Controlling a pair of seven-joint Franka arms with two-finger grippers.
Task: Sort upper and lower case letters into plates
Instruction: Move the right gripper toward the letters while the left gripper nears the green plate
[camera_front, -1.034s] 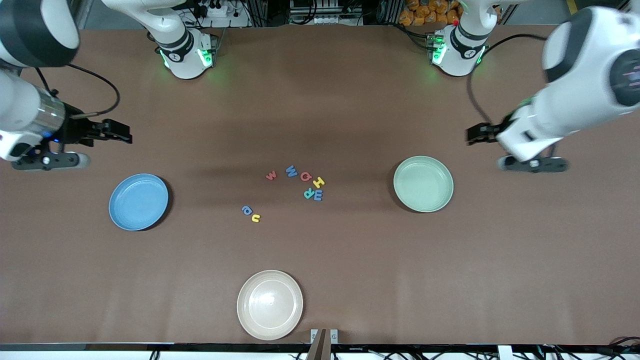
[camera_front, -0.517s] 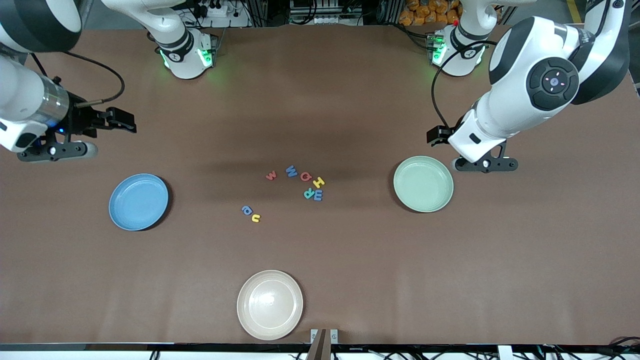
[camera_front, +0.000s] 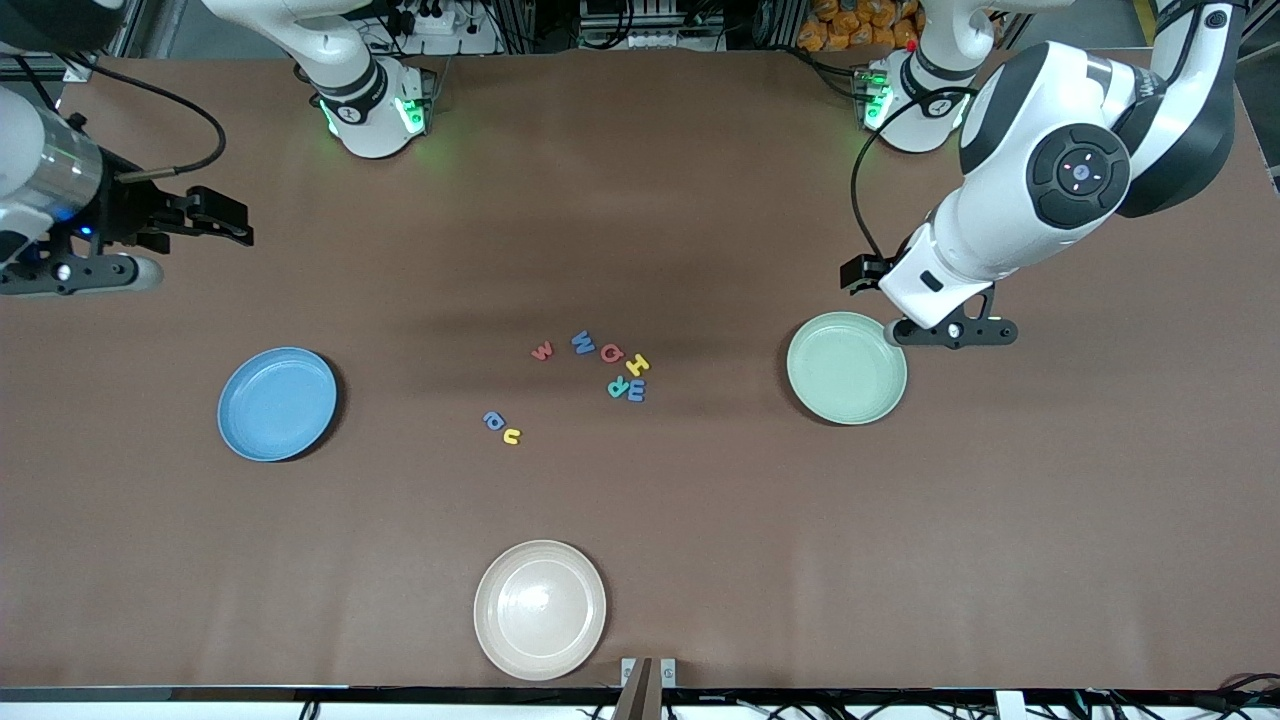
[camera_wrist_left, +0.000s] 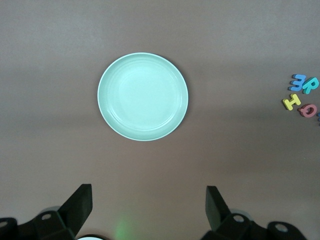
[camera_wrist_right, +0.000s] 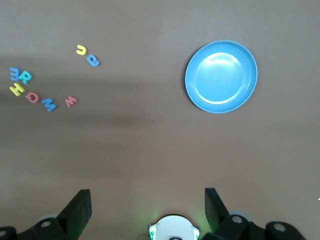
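Sorting has not begun: all letters (camera_front: 590, 375) lie on the tabletop between blue plate (camera_front: 277, 403) and mint plate (camera_front: 846, 367); left gripper (camera_wrist_left: 147, 210) and right gripper (camera_wrist_right: 145, 210), jaws wide and empty, should descend squarely over one piece.

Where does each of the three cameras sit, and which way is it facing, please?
Front view: high across the table, facing both arm bases, seeing every plate and letter.
Left wrist view: looks down on the green plate; open left gripper shows.
Right wrist view: looks down on the blue plate; open right gripper shows.
Both wrist views share the letters.
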